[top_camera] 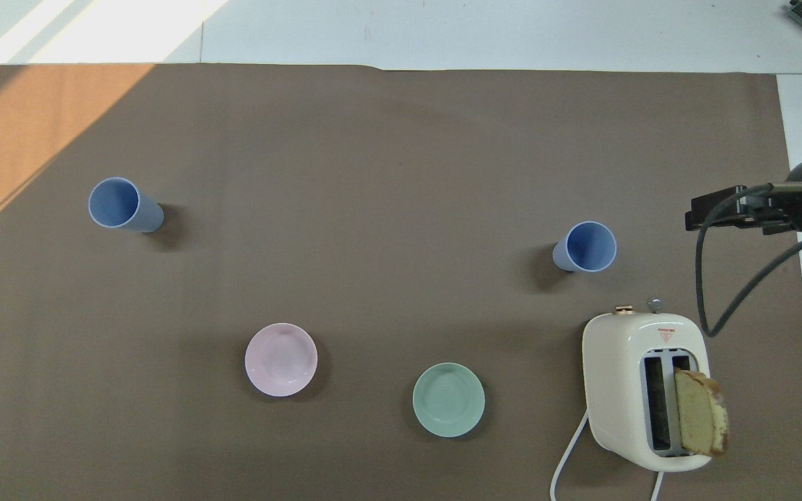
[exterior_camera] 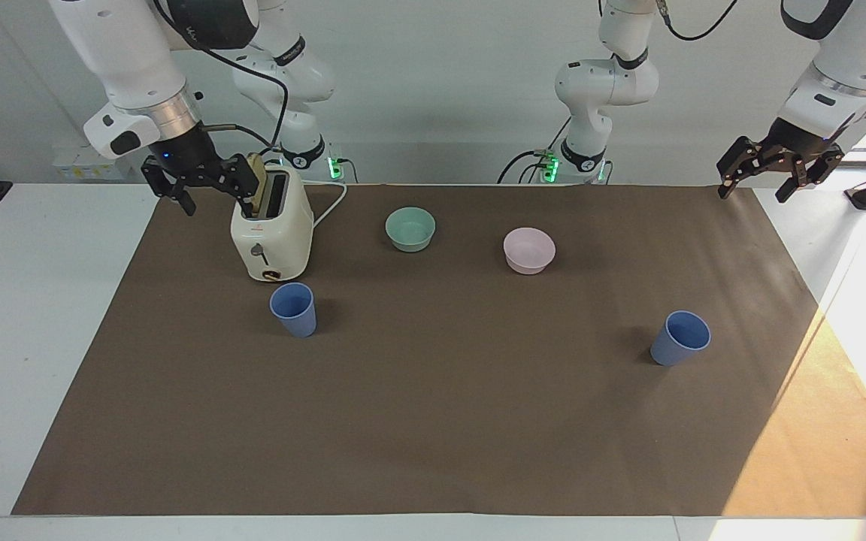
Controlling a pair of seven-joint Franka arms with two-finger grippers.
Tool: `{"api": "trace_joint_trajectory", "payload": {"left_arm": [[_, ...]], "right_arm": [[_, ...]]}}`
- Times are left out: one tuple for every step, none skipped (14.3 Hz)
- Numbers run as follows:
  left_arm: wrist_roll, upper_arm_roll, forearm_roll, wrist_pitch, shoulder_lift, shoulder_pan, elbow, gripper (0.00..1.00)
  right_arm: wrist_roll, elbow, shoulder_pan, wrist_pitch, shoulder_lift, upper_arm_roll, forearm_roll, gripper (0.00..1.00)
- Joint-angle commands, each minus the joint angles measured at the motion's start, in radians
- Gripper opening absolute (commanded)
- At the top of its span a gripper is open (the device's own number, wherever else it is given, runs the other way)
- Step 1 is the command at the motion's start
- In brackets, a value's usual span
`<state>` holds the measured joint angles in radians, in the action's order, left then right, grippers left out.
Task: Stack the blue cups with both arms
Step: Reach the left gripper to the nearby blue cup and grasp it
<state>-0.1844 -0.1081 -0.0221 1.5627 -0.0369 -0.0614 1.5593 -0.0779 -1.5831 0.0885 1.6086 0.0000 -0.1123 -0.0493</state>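
While both blue cups stand untouched, well apart, one just in front of the toaster, the other toward my left arm's end of the tabletop, nothing is stacked. My left gripper and right gripper hang with jaws wide, empty. Next: each must descend onto its nearer cup.

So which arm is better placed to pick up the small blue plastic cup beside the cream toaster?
Probably the right: right gripper hangs open by cream toaster, near that blue plastic cup; left gripper is at the table's other end.
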Motion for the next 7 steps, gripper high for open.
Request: {"api": "trace_joint_trajectory", "payload": {"left_arm": [[-0.004, -0.002, 0.008, 0.048, 0.017, -0.006, 0.007, 1.00], [-0.004, -0.002, 0.008, 0.083, 0.025, -0.006, 0.028, 1.00], [-0.006, -0.002, 0.008, 0.127, 0.029, -0.006, 0.056, 1.00], [-0.006, -0.002, 0.007, 0.167, 0.034, -0.005, 0.077, 1.00], [-0.010, -0.002, 0.007, 0.198, 0.052, -0.002, 0.090, 1.00], [-0.030, -0.002, 0.007, 0.215, 0.067, 0.005, 0.093, 1.00], [-0.059, -0.004, 0.007, 0.236, 0.086, 0.009, 0.099, 1.00]], "right_arm": [[-0.010, -0.040, 0.007, 0.020, -0.031, -0.004, -0.007, 1.00], [-0.010, -0.040, 0.007, 0.020, -0.031, -0.004, -0.007, 1.00], [-0.010, -0.040, 0.007, 0.022, -0.031, -0.004, -0.007, 1.00], [-0.011, -0.040, 0.007, 0.025, -0.031, -0.004, -0.007, 1.00], [-0.011, -0.040, 0.007, 0.025, -0.031, -0.004, -0.007, 1.00], [-0.011, -0.040, 0.007, 0.025, -0.031, -0.004, -0.007, 1.00], [-0.011, -0.040, 0.007, 0.025, -0.031, -0.004, -0.007, 1.00]]}}
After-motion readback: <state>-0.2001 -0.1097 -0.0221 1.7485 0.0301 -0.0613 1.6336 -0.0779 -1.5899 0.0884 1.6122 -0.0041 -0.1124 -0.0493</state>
